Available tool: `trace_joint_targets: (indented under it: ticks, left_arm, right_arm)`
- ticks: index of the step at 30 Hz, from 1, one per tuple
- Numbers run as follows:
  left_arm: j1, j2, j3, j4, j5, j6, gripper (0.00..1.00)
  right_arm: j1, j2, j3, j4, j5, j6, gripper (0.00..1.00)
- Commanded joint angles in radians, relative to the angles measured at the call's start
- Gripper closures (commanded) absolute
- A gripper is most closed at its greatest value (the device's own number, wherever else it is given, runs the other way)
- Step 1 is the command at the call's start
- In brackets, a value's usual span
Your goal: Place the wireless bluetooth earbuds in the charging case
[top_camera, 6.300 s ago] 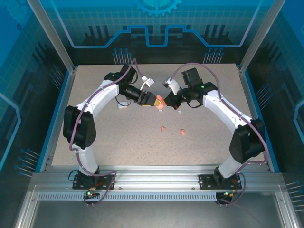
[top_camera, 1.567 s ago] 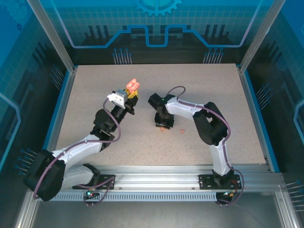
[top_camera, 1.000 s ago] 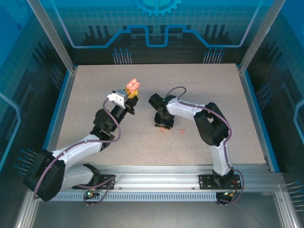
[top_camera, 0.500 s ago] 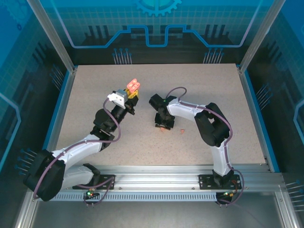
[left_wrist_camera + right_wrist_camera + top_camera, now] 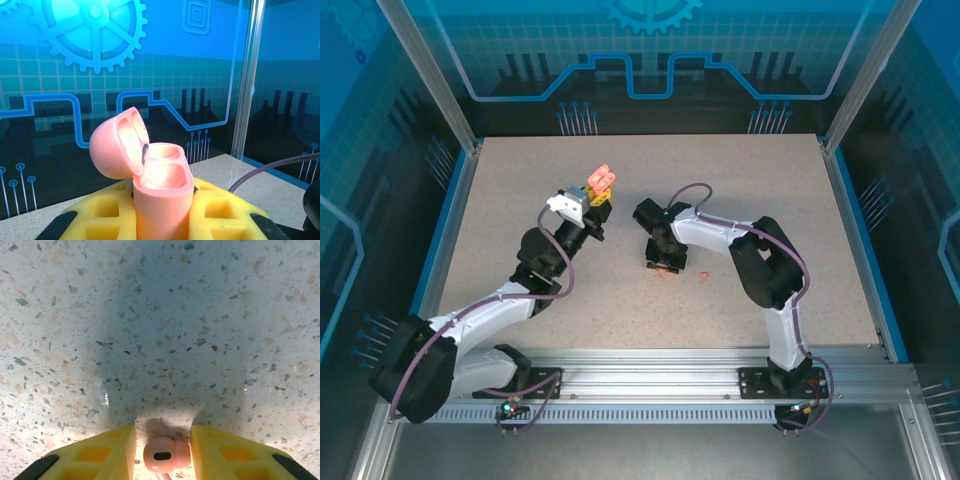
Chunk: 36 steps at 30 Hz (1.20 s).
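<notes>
Overhead, speckled beige table, blue gear-patterned walls.

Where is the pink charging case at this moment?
The pink charging case, lid open, is clamped upright in the left gripper. In the top view it is above the table, left of centre, a short way left of the right arm.

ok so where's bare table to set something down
Bare: the wide right side between the right arm and the table edge, and the far strip behind the pink case. Crowded at centre: right gripper over one pink earbud, second earbud beside it.
</notes>
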Motion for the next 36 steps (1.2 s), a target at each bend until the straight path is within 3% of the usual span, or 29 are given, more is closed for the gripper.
trace_joint_targets:
  ticks: [1, 14, 17, 24, 36]
  left_arm:
    - [-0.006, 0.002, 0.036, 0.020, 0.017, 0.000, 1.00]
    - [-0.007, 0.009, 0.041, 0.020, 0.020, -0.009, 1.00]
    - [-0.006, 0.009, 0.039, 0.019, 0.020, -0.011, 1.00]
    - [-0.007, -0.001, 0.026, 0.016, 0.024, -0.014, 1.00]
    - [-0.006, -0.010, 0.003, 0.060, 0.098, 0.024, 1.00]
  right_arm:
    - [0.026, -0.016, -0.019, -0.047, -0.014, -0.005, 0.65]
    - [0.036, -0.023, -0.038, -0.030, -0.020, -0.001, 0.73]
    - [0.033, -0.037, -0.048, -0.013, -0.018, -0.006, 0.80]
    - [0.014, -0.100, -0.087, 0.059, 0.004, -0.047, 0.81]
    - [-0.062, -0.397, -0.120, 0.132, 0.053, -0.180, 0.80]
